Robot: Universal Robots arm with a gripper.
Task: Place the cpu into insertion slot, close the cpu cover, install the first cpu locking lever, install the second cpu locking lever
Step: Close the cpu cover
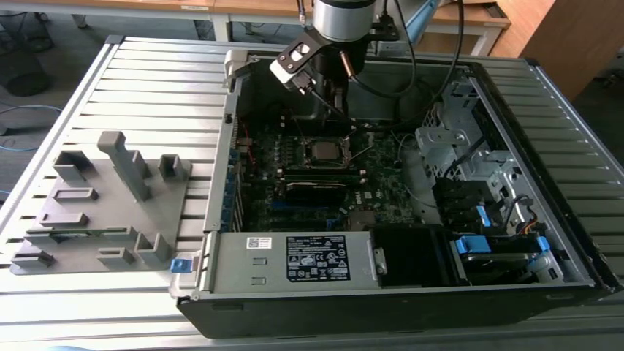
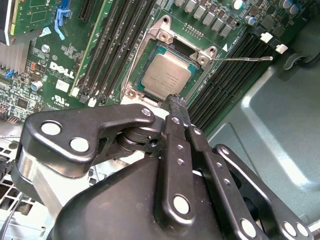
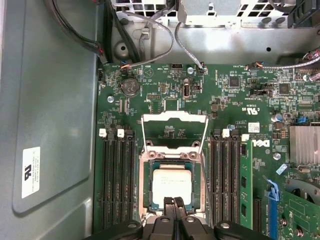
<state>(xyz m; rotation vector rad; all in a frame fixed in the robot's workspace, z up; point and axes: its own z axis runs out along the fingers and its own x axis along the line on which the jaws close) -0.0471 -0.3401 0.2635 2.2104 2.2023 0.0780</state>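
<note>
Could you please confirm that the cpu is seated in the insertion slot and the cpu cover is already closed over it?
Not quite. The cpu is seated in the insertion slot, but the cpu cover is open, swung back off it, as the first wrist view shows.

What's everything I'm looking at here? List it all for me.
slatted table: one, grey metal, under the case
computer case: one, black, open, on the table
fixture: one, grey, on the table, exterior view's left of the case
power supply box: one, silver, labelled, inside the case
motherboard: one, green, inside the case
cpu: one, silver-grey, lying in the insertion slot
cpu cover: one, silver frame, swung open beside the slot
memory slots: several, black, either side of the slot
arm: one, silvery, above the case
gripper: one, black, shut, over the cpu's edge
</note>
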